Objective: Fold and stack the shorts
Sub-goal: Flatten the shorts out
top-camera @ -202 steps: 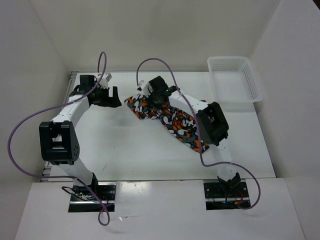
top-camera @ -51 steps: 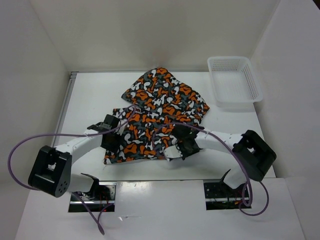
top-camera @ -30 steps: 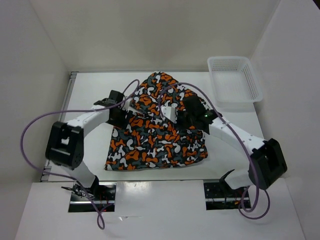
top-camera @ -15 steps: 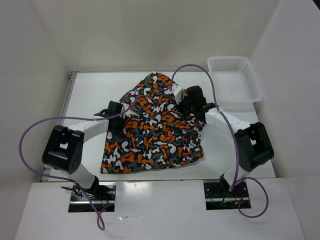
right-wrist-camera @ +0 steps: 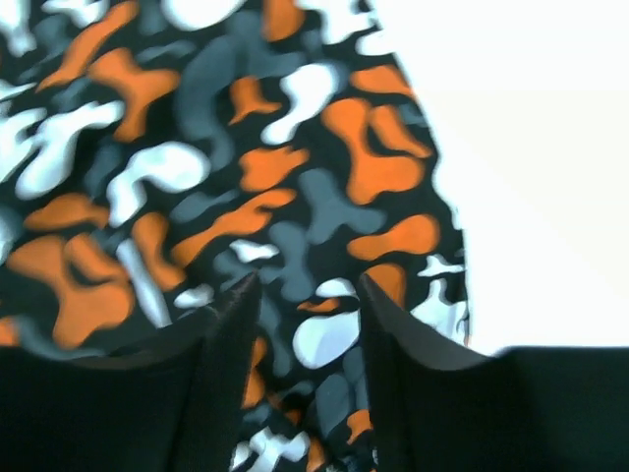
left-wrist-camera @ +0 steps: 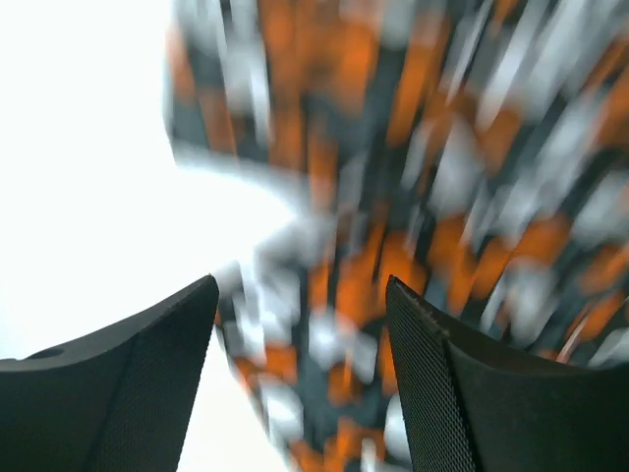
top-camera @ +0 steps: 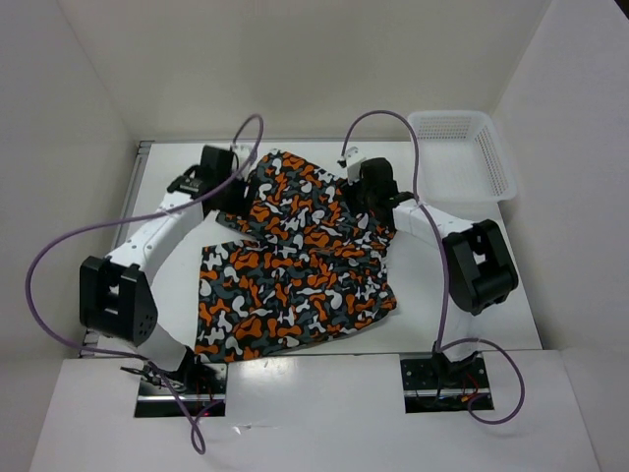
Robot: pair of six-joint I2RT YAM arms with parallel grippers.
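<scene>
The shorts [top-camera: 295, 265] lie spread open on the white table [top-camera: 423, 320], their near left corner close to the table's near edge and their far edge between the two grippers. The left gripper [top-camera: 224, 192] sits at the far left edge of the cloth with its jaws wide apart, gripping nothing. The right gripper [top-camera: 366, 192] sits over the far right edge, its jaws parted with flat cloth showing between them. Bare table runs along both sides. A white lattice basket [top-camera: 450, 116] stands in the far right corner, apart from the cloth. White walls [top-camera: 324, 69] enclose the table.
</scene>
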